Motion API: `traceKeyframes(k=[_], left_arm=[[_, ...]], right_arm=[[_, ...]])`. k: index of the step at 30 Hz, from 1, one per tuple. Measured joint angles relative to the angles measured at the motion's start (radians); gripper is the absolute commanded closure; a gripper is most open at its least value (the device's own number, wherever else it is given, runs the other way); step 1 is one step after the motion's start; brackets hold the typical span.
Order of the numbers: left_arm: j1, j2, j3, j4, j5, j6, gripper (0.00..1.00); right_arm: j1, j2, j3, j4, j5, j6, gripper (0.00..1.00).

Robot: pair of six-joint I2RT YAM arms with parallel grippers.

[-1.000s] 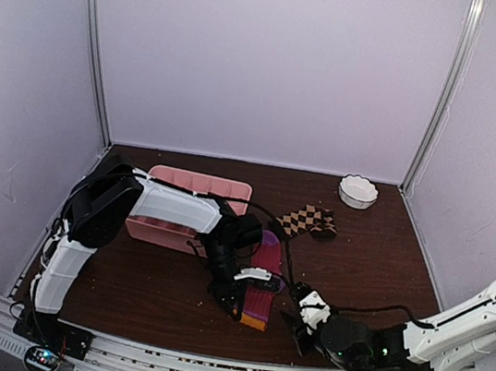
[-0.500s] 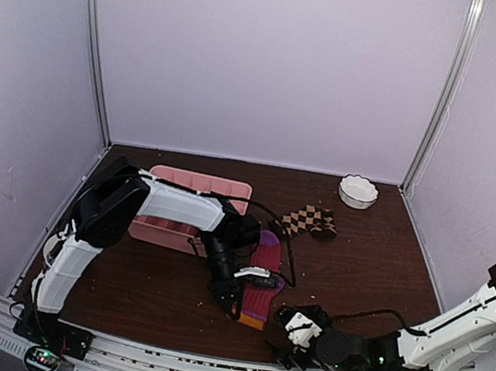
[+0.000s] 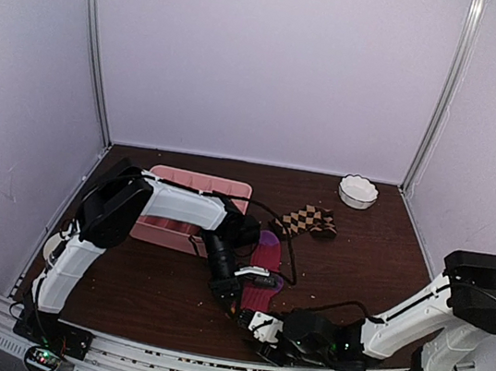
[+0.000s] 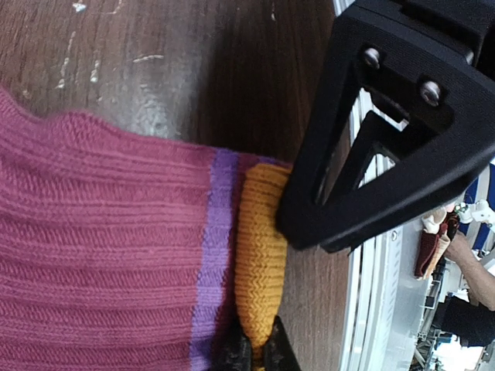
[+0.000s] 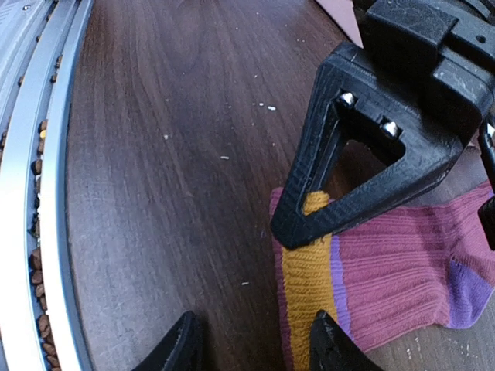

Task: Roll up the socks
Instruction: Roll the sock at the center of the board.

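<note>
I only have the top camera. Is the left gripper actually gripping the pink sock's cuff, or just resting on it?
Observer: Gripping. In the left wrist view, the left gripper is shut on the edge of the orange cuff of the pink sock.
Operator: And the right one?
Observer: The right gripper is open, with one finger over that cuff and the other over the bare table.

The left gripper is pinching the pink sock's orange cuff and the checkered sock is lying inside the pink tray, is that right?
No. The left gripper does pinch the pink sock by its orange cuff, but the checkered sock lies on the table right of the pink tray, not inside it, as the top external view shows.
</note>
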Motion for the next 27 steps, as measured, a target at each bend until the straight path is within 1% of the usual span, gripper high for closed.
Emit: traceKeyframes(k=[7, 11, 12, 14, 16, 18, 20, 23, 25, 27], left_arm=[[0.000, 0.002, 0.003, -0.005, -0.003, 0.000, 1.00], [0.000, 0.006, 0.013, -0.015, -0.007, 0.000, 1.00], [0.000, 0.007, 0.015, -0.018, -0.009, 0.000, 0.99], [0.000, 0.008, 0.018, -0.022, -0.012, 0.000, 0.80], [0.000, 0.008, 0.021, -0.030, -0.008, 0.004, 0.70], [0.001, 0.002, 0.020, -0.048, -0.005, 0.008, 0.63], [0.003, -0.007, 0.013, -0.058, -0.003, 0.013, 0.58], [0.005, -0.024, 0.004, -0.059, -0.022, 0.018, 0.54], [0.005, -0.049, -0.014, -0.043, -0.048, 0.017, 0.45], [0.005, -0.083, -0.044, -0.016, -0.078, 0.018, 0.43]], right_arm=[[-0.048, 0.026, 0.032, 0.006, -0.052, -0.037, 0.56], [-0.055, 0.034, 0.033, 0.011, -0.063, -0.040, 0.61], [-0.058, 0.037, 0.034, 0.014, -0.067, -0.039, 0.62], [-0.067, 0.044, 0.034, 0.025, -0.080, -0.034, 0.66], [-0.082, 0.058, 0.034, 0.047, -0.100, -0.018, 0.69], [-0.100, 0.073, 0.034, 0.072, -0.119, 0.000, 0.73], [-0.122, 0.089, 0.033, 0.103, -0.153, 0.025, 0.79], [-0.163, 0.110, 0.033, 0.147, -0.214, 0.068, 0.84], [-0.184, 0.125, 0.032, 0.174, -0.253, 0.103, 0.87], [-0.193, 0.142, 0.026, 0.210, -0.281, 0.138, 0.92]])
